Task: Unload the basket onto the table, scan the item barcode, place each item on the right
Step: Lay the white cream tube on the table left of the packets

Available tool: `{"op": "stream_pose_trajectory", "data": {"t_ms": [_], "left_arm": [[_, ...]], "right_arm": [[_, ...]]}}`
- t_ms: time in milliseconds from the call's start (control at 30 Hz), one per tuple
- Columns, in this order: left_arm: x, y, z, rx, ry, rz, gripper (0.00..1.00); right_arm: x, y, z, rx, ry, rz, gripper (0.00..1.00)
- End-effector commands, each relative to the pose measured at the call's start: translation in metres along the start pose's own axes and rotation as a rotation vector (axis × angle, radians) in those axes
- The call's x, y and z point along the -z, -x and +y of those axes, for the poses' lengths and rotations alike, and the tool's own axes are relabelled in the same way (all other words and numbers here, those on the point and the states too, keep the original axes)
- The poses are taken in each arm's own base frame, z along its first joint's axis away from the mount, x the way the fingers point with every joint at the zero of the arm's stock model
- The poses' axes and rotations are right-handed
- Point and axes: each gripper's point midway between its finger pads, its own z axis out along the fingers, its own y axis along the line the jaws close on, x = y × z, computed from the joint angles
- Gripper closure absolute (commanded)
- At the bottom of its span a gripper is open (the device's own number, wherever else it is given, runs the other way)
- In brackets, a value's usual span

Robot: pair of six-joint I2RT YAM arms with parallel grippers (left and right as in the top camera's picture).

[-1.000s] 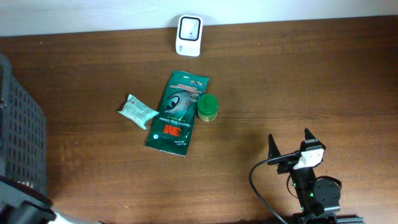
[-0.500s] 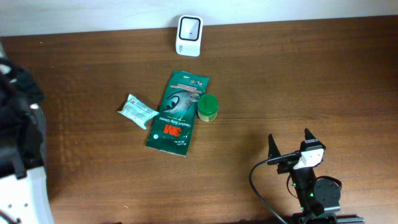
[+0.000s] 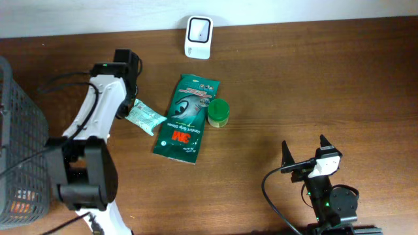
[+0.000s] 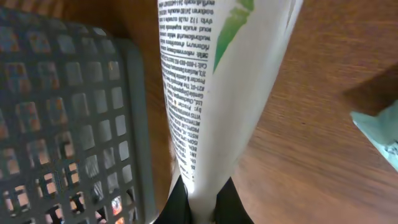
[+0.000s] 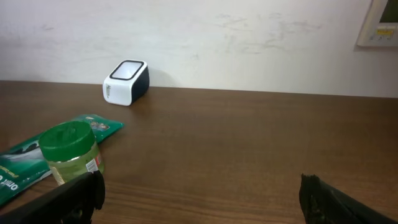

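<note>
Item: white tube (image 4: 211, 93), green stripe, fine print down one side; off the worktop (image 3: 294, 78), in L hand.
L hand (image 4: 200, 199): clamped tight on tube's narrow end; hung betw. basket (image 4: 68, 124) and teal packet (image 3: 145, 116).
R hand (image 3: 305, 155): jaws spread wide, nothing in them; sat nr front edge, well apart from all goods.
Scanner (image 3: 198, 37): white unit at back edge by wall; well apart from tube.
Barcode: not seen; wrist view showed print only.
Other stock: green 3M pouch (image 3: 186, 117), green-lidded jar (image 3: 218, 112) just beside it; both lay on worktop.
Done (est.): tube picked up, grip looked secure.
Left (est.): carry tube to scanner, turn barcode side to its window, get the read. Task approx. early-mid.
</note>
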Motion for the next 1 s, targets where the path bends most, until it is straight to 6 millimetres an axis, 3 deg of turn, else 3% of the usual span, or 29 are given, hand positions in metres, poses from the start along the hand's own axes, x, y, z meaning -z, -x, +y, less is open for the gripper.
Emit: {"op": "stream_pose_trajectory", "data": {"t_ms": [0,133,233,333,533,633,767,833,867,900,967], "left_arm": [[-0.006,0.001,-0.014,0.089,0.019,0.013,1.0],[0.002,-0.002,-0.067,0.067,-0.196,0.042,1.0],[0.008,-0.001,-0.093,0.041,-0.256,0.036,1.0],[0.007,-0.014,-0.133,-0.006,-0.378,0.102,1.0],[0.032,-0.023,-0.17,-0.096,-0.423,0.074,1.0],[0.036,-0.024,-0.169,-0.121,-0.375,0.05,1.0],[0.024,-0.009,-0.121,-0.186,-0.086,-0.036,1.0],[0.024,-0.004,-0.116,-0.231,-0.055,-0.058,1.0],[0.024,-0.003,-0.117,-0.255,-0.055,-0.06,0.96],[0.024,-0.004,-0.117,-0.255,-0.058,-0.059,0.85],[0.024,-0.007,-0.124,-0.256,-0.102,-0.046,0.53]], "right_arm": [[0.0,-0.002,-0.001,0.0,-0.006,0.004,0.02],[0.0,-0.002,-0.001,0.0,-0.006,0.004,0.02],[0.0,-0.002,-0.001,0.0,-0.006,0.004,0.02],[0.0,-0.002,-0.001,0.0,-0.006,0.004,0.02],[0.0,-0.002,-0.001,0.0,-0.006,0.004,0.02],[0.0,-0.002,-0.001,0.0,-0.006,0.004,0.01],[0.0,-0.002,-0.001,0.0,-0.006,0.004,0.02],[0.0,-0.002,-0.001,0.0,-0.006,0.004,0.02],[0.0,-0.002,-0.001,0.0,-0.006,0.004,0.02],[0.0,-0.002,-0.001,0.0,-0.006,0.004,0.02],[0.0,-0.002,-0.001,0.0,-0.006,0.004,0.02]]}}
